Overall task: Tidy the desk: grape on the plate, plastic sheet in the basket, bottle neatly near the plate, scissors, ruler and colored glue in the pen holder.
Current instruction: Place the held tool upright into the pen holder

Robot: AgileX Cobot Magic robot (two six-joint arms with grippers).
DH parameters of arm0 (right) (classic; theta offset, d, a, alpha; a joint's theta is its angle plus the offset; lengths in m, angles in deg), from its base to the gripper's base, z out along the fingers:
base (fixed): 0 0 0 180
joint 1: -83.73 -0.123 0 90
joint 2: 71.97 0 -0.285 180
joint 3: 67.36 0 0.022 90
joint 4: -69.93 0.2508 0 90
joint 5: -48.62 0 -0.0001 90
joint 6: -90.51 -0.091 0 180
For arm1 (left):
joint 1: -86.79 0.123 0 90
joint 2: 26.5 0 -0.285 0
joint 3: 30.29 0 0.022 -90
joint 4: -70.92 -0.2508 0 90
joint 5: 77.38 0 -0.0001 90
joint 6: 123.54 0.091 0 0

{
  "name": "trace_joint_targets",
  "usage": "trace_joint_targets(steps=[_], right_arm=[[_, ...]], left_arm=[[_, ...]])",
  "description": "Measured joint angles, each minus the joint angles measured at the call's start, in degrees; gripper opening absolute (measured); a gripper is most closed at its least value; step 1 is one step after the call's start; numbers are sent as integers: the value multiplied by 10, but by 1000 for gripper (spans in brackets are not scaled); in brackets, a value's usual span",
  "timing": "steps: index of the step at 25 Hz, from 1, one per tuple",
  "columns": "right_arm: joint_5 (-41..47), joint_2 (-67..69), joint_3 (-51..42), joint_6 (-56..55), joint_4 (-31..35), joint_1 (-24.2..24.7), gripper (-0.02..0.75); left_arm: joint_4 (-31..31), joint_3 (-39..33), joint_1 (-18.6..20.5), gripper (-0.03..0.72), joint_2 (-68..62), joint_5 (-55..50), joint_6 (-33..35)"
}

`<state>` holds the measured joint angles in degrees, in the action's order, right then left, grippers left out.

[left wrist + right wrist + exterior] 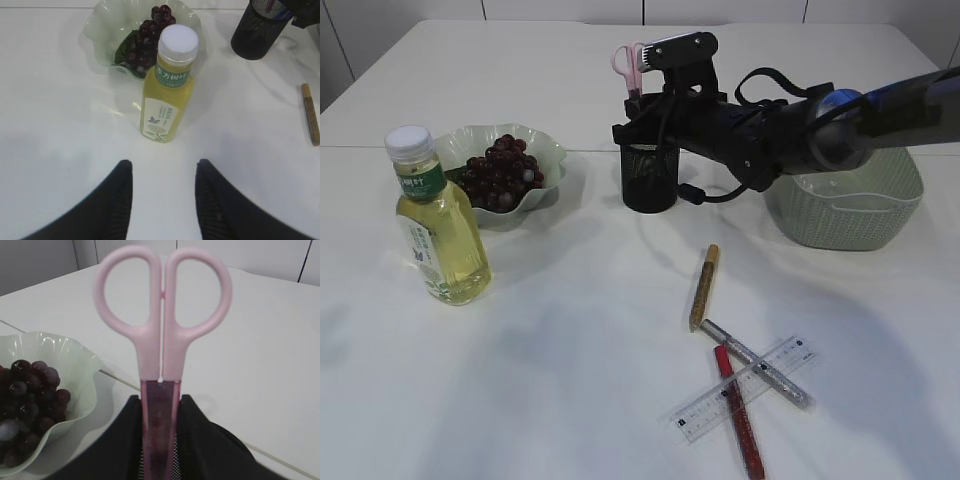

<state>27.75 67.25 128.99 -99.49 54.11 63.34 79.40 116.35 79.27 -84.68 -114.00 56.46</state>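
Right gripper [160, 415], upper centre of the exterior frame, has its fingers [197, 435] clamped on the pink-handled scissors with translucent sheath [161, 340], held upright over the black mesh pen holder [649, 176]. Risk: a release off-centre could catch the rim and tip the light holder. Left gripper [162, 200] hangs with fingers parted, empty, in front of the yellow-liquid plastic bottle [167, 90]. The white counter [570, 350] is smooth and matte; a white panelled wall lies beyond it.

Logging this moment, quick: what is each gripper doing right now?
Left gripper: open, empty, in front of the bottle.
Right gripper: shut on the scissors, above the pen holder.
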Motion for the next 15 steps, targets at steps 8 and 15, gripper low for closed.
trace_joint_targets(steps=[8,15], right_arm=[[8,0,0,1,0,1,181],[9,0,0,2,1,10,181]], left_arm=[[0,0,0,309,0,0,0],[0,0,0,309,0,0,0]])
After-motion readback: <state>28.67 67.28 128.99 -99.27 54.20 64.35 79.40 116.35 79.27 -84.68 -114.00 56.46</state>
